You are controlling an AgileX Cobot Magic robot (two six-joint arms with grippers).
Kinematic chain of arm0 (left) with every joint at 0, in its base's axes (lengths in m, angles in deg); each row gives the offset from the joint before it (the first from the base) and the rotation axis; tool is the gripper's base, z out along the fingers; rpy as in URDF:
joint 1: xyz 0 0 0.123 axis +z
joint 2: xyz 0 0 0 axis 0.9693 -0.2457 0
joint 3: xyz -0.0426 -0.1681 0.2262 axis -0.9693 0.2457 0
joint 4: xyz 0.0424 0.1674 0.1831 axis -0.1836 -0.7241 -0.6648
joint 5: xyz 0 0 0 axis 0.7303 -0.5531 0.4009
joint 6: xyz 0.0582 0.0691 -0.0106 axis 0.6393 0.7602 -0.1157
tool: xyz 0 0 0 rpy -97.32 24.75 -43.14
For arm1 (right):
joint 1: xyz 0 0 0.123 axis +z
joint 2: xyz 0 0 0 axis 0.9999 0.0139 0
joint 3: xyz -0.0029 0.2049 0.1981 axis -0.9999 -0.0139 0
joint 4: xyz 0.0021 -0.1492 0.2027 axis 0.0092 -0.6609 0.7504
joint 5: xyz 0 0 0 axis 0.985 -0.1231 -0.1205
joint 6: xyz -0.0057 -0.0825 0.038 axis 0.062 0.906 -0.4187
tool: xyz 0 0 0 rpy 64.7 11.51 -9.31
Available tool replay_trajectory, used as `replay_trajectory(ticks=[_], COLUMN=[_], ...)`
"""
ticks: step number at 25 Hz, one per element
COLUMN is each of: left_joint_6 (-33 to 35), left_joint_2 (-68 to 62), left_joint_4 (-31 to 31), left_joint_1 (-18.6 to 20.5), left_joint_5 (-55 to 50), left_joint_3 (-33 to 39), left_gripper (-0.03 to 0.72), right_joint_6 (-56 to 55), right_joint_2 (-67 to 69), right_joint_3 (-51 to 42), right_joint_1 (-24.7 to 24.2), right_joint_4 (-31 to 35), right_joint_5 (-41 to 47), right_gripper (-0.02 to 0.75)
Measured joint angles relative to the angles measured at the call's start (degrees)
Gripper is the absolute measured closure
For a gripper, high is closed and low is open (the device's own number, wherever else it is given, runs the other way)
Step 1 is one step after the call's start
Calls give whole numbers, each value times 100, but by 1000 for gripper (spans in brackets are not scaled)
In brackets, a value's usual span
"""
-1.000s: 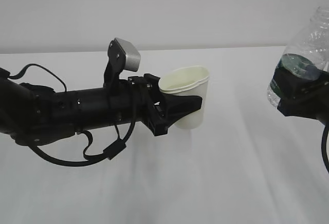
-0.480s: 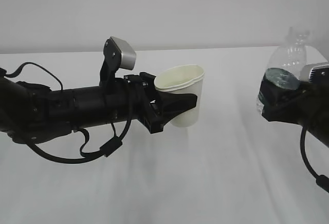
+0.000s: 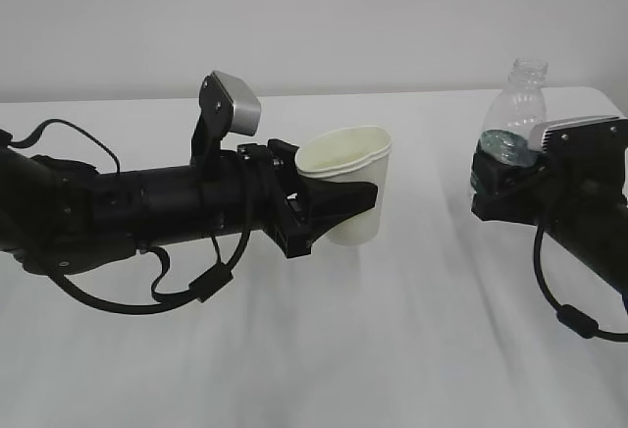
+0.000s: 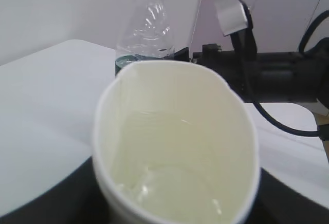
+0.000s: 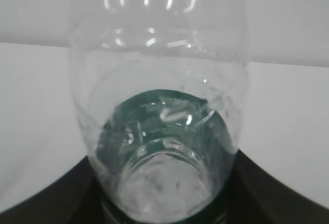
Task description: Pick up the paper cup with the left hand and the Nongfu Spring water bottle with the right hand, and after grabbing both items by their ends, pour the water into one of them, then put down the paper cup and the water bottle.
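Observation:
The white paper cup (image 3: 351, 185) hangs upright above the table, and my left gripper (image 3: 359, 195) is shut on its lower half. In the left wrist view the paper cup (image 4: 175, 142) fills the frame; small glints lie on its cream bottom, like a little water. The Nongfu Spring water bottle (image 3: 512, 114) stands upright and capless at the right, with my right gripper (image 3: 497, 181) shut on its green-labelled lower part. From the right wrist the bottle (image 5: 159, 126) is seen from the side, between the dark fingers (image 5: 49, 201). Cup and bottle are apart.
The white table (image 3: 392, 349) runs under both arms, and its far edge meets a pale wall. The left arm's cable loops (image 3: 186, 286) hang below its forearm. In the left wrist view the right arm (image 4: 277, 75) stretches behind the cup.
The right arm came down and to the left with the bottle, which turned from tilted to upright. The left arm shifted the cup slightly left, then held still.

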Motion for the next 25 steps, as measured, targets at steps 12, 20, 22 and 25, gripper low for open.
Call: replay_trajectory(ticks=[12,20,22,25], left_joint_6=[0,0,0,0], left_joint_2=[0,0,0,0], left_joint_4=[-59,-59,-59,-59], left_joint_1=[0,0,0,0], left_joint_5=[0,0,0,0], left_joint_3=[0,0,0,0], left_gripper=[269,269,269,269], right_joint_6=[41,41,41,41], right_joint_2=[640,983,1058,1191], right_joint_3=[524,918,1049,1192], right_joint_1=[0,0,0,0], right_joint_4=[0,0,0,0], right_joint_5=[0,0,0,0], right_gripper=[316,317,317,317])
